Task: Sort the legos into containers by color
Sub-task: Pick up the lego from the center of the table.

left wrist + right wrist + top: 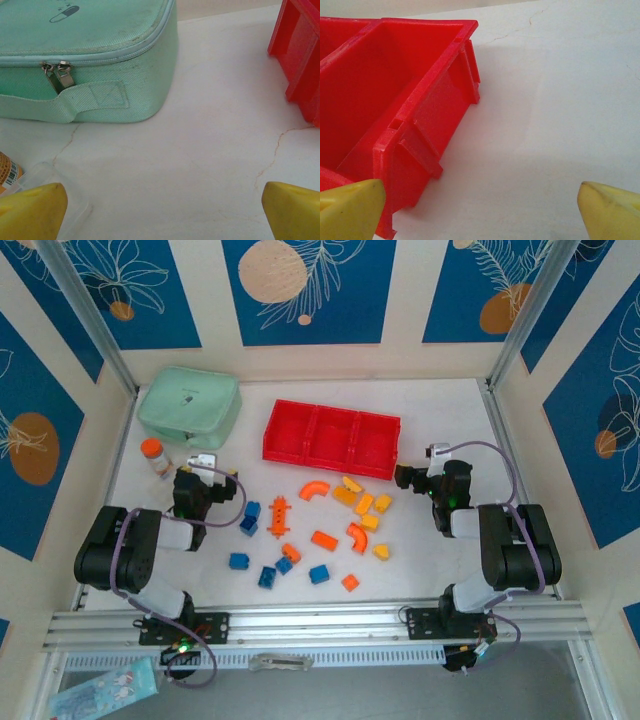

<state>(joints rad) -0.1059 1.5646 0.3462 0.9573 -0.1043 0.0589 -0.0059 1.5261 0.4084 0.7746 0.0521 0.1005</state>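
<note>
The legos lie loose on the white table between the arms: blue blocks [252, 512] toward the left, orange pieces [323, 539] in the middle, yellow ones [365, 504] toward the right. The containers are three compartments of a red tray [330, 416] at the back, all apparently empty. My left gripper [205, 472] is open over bare table left of the legos, its yellow fingertips [30, 210] far apart. My right gripper [408, 476] is open beside the tray's right end [420, 115], with nothing between its fingertips [612, 210].
A mint-green zipped box [188, 405] stands at the back left, straight ahead of the left gripper [162, 215]. An orange-capped bottle [153, 456] stands left of that gripper. Bare table lies right of the tray [560, 100].
</note>
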